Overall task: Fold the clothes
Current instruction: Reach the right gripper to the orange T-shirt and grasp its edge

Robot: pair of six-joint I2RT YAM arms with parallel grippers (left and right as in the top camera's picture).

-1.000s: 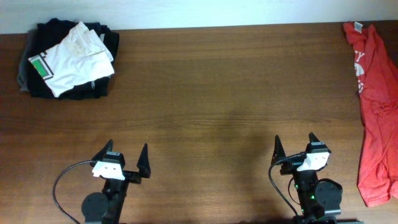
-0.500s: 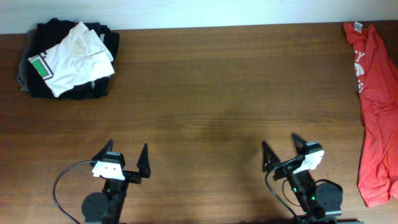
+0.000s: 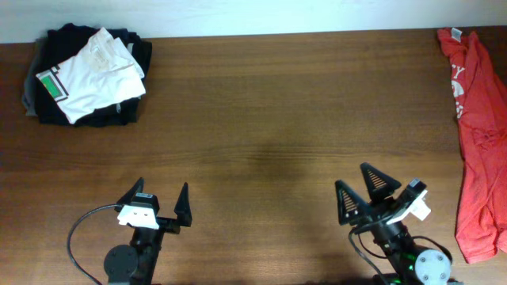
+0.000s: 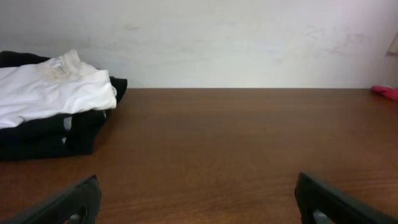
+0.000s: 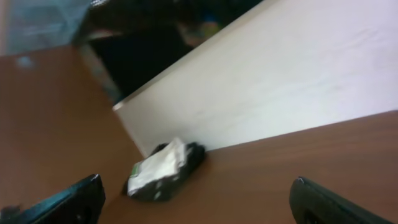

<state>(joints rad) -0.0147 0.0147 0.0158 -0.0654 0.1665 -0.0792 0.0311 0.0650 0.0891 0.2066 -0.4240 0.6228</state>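
Observation:
The red-orange T-shirt (image 3: 478, 134) lies crumpled in a long strip along the table's right edge, white neck label at its far end and white lettering showing. A sliver of it shows at the right edge of the left wrist view (image 4: 387, 92). My left gripper (image 3: 162, 203) is open and empty near the front edge at the left. My right gripper (image 3: 360, 186) is open and empty near the front at the right, turned toward the far left; the shirt is well to its right. In the wrist views both the left gripper (image 4: 199, 200) and the right gripper (image 5: 198, 200) are spread wide over bare wood.
A pile of black folded garments (image 3: 79, 111) with a white garment with a green patch (image 3: 91, 75) on top sits at the far left corner; the pile also shows in the left wrist view (image 4: 50, 118) and the right wrist view (image 5: 163, 170). A pale wall runs behind the brown wooden table (image 3: 261, 119).
My right gripper has swung leftward and tilted, its camera now pointing at the far left pile. The left arm and the clothes have not moved.

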